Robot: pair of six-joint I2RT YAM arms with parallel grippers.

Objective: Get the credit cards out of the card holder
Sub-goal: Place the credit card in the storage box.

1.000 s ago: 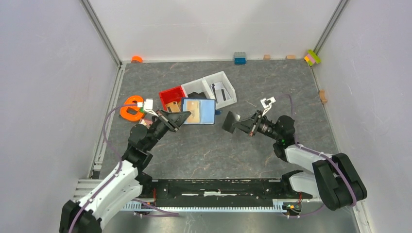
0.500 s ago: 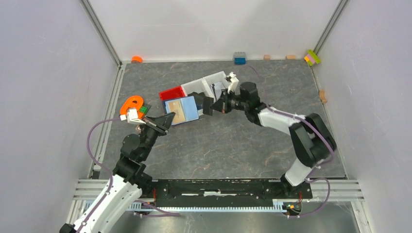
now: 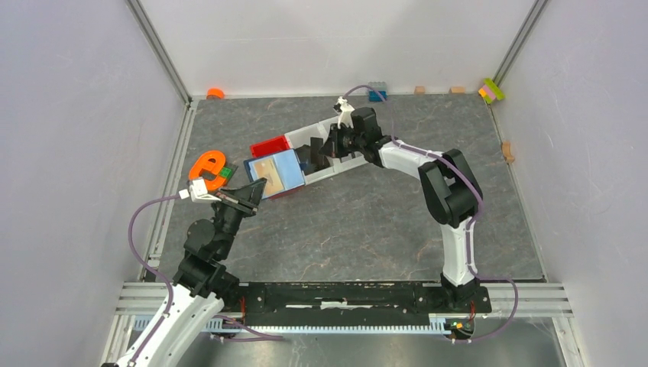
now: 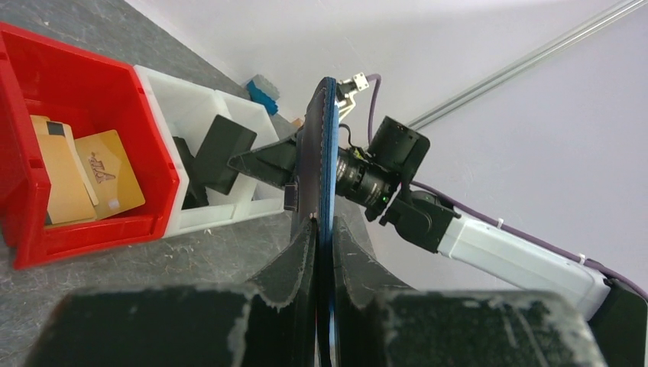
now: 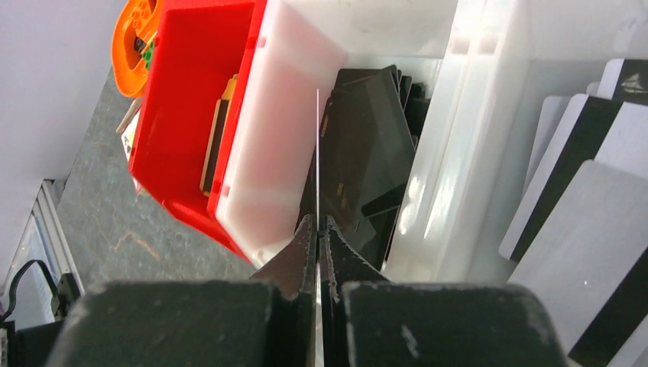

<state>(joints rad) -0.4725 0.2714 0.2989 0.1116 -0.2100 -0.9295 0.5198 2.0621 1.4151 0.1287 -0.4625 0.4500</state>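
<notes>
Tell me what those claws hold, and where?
The left gripper pinches the card holder by an edge; the right gripper, a credit card by one end.

High fixed view looking down from behind, two close wrist views, all sharing the red bin (image 3: 271, 145)

The red bin (image 4: 92, 99) and white bin (image 5: 283, 115) are showing glossy, smooth plastic. The card holder (image 4: 321, 153) is looking like matt stitched leather, the credit cards (image 5: 604, 222) matt plastic, and the table (image 3: 367, 222) is looking stone-like, matt.
</notes>
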